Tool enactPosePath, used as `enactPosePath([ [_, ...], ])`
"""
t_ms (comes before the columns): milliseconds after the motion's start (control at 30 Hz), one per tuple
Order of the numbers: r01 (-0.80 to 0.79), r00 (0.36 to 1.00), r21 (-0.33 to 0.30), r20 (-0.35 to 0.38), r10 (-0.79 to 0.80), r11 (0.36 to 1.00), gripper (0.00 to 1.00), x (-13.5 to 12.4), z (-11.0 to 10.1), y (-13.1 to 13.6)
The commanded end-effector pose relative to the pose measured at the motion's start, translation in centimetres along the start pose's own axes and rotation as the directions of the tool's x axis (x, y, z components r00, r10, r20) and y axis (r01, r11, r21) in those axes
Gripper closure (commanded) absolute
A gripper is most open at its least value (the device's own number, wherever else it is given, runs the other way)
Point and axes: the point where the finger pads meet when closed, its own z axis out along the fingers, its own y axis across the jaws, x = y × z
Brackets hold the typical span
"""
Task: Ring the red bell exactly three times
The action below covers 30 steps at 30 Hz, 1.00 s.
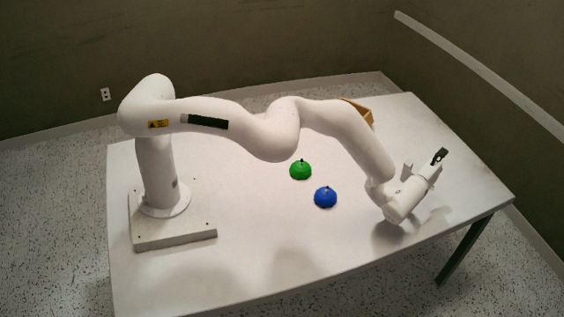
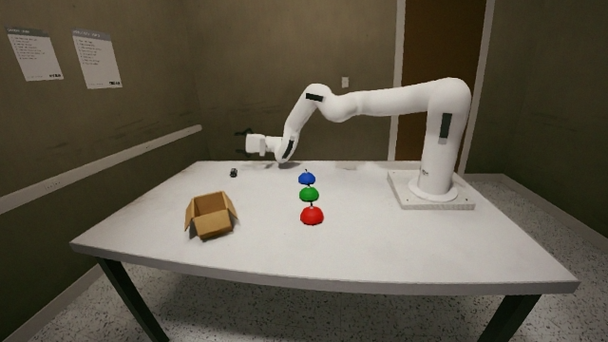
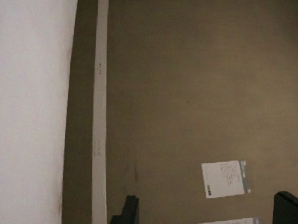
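Observation:
The red bell sits on the white table, nearest the exterior camera in a row with the green bell and the blue bell. In the top view the arm hides the red bell; the green bell and the blue bell show. My gripper is open and empty. It hovers above the table's far corner, well away from the bells, and points out toward the wall. It also shows in the top view. The wrist view shows my open fingers, the wall and the papers on it.
An open cardboard box stands on the table to the left of the red bell; it shows partly behind the arm in the top view. A small black object lies on the table below my gripper. The arm's base is at the right.

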Motion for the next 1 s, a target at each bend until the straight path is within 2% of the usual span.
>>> enactPosePath([
  [0, 0.002, 1.000, -0.002, -0.001, -0.002, 1.000, 0.00, 0.0, 0.1, 0.2],
  [667, 0.011, 1.000, -0.001, -0.010, -0.011, 1.000, 0.00, 0.2, 0.0, 0.2],
  [800, 0.063, 0.996, 0.003, -0.071, -0.063, 0.998, 0.00, 1.7, -0.7, 0.3],
  [967, 0.205, 0.948, -0.011, -0.247, -0.201, 0.979, 0.00, 5.7, -2.8, 0.4],
])
